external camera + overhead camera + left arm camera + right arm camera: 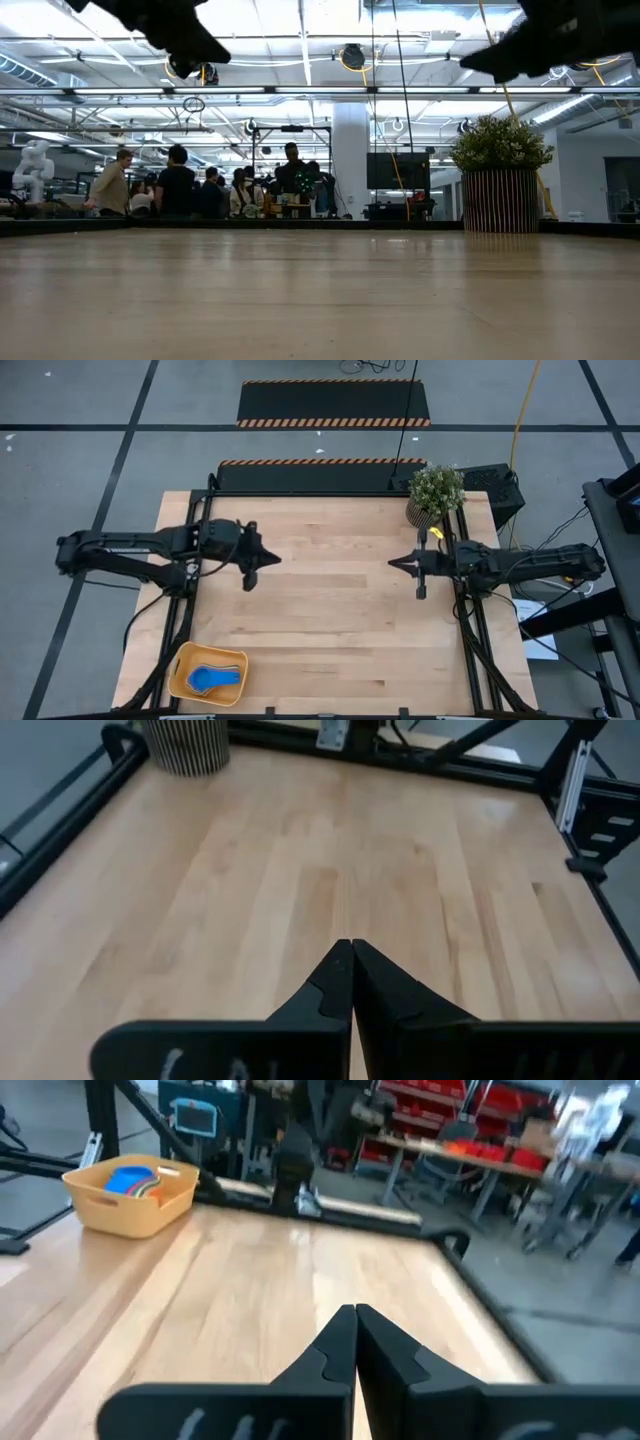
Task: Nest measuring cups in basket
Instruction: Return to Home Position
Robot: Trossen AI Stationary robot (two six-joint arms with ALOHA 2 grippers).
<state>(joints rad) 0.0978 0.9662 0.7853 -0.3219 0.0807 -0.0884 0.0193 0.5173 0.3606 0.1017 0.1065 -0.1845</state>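
Desk [330, 610] carries basket [177, 672] of measuring cups [215, 678] lower left, nearer left end effector [272, 560] than right end effector [394, 563]; both pinched closed, empty.

Potted plant [436, 493] sits at the wood table's [330, 610] back-right corner; striped mats [333, 402] on floor beyond; group of ppl [180, 185] standing in bkgd.

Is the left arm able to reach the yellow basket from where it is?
Probably yes. The basket sits at a corner of the table on the left arm's side, and only bare wood lies between it and the shut left gripper.
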